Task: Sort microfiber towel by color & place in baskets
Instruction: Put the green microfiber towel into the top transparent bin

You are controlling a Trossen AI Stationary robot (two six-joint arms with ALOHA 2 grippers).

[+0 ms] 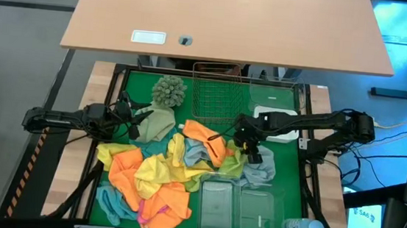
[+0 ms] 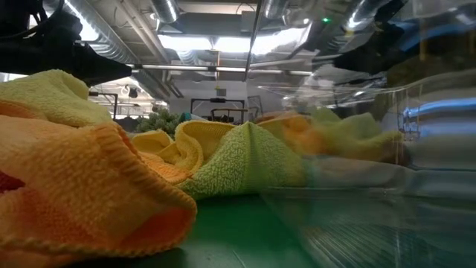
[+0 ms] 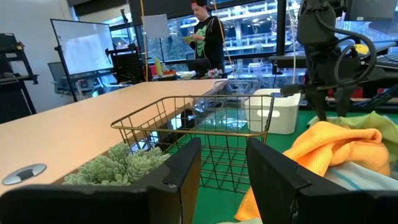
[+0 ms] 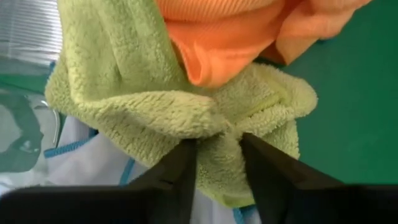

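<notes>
A heap of microfiber towels [image 1: 157,176] in orange, yellow, lime green, teal and pink lies on the green mat. My right gripper [image 1: 249,145] points down at the heap's right edge, shut on a lime green towel [image 4: 155,99] that lies under an orange towel [image 4: 224,37] and over a pale grey-blue one [image 1: 259,170]. My left gripper [image 1: 130,119] is open and touches nothing. It hovers at the heap's far left, beside a sage-green towel [image 1: 157,125], and faces the copper wire basket [image 3: 205,124]. My right gripper pinches a bunched fold of the lime green towel [image 4: 219,148] between its two fingers [image 4: 181,169], coming from above and pointing down. The towel still lies on the heap, with its far part under the orange towel.
The copper wire basket [image 1: 216,93] and a white tray [image 1: 278,109] stand at the mat's far side, with a shaggy sage-green ball [image 1: 169,89] to the basket's left. Two clear tubs [image 1: 219,204] [image 1: 260,207] and a bottle [image 1: 303,227] lie at the near right.
</notes>
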